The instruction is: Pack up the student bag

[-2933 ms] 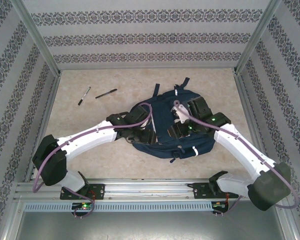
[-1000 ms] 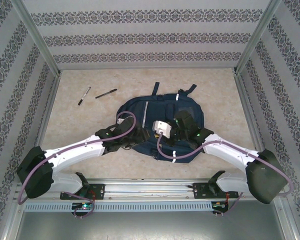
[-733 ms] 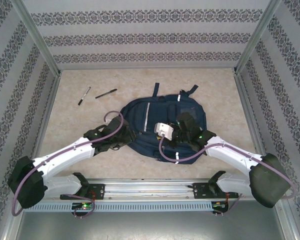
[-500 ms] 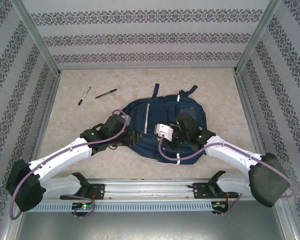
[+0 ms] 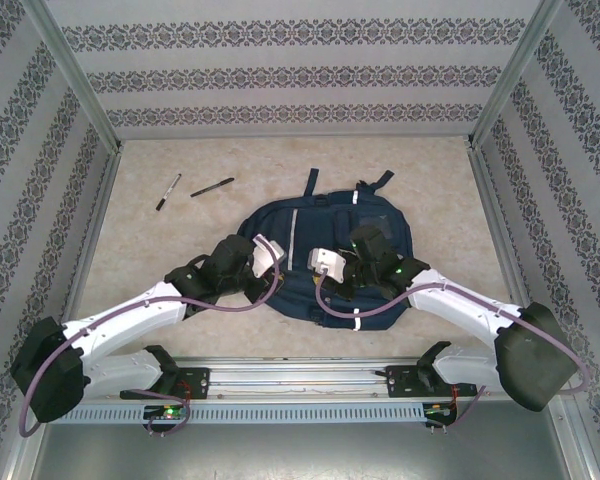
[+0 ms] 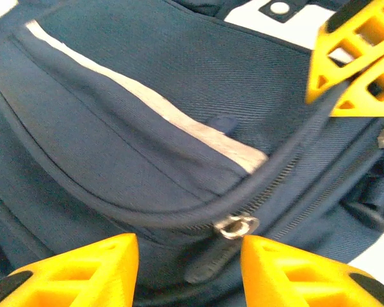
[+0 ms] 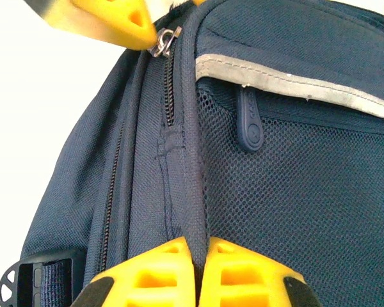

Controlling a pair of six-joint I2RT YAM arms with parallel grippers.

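The student bag (image 5: 325, 235), navy with thin white stripes, lies flat in the middle of the table. My left gripper (image 6: 189, 256) hovers open over its near-left edge. A metal zipper slider (image 6: 235, 225) and its dark pull tab lie between the yellow fingertips (image 6: 83, 265), untouched. My right gripper (image 7: 200, 252) is shut on a raised fabric seam of the bag beside the mesh pocket (image 7: 307, 192). From above, the left gripper (image 5: 278, 268) and right gripper (image 5: 325, 282) sit close together on the bag's near side. The left fingertip (image 7: 102, 19) stops short of the slider (image 7: 166, 38).
Two pens (image 5: 168, 191) (image 5: 212, 186) lie on the table at the back left, apart from the bag. Bare tabletop (image 5: 160, 250) surrounds the bag, and patterned walls close in the back and both sides.
The bag, bunched up earlier, now lies flat. Over the last second the left arm swung right onto the bag's near-left edge. The right gripper stayed shut on the bag.
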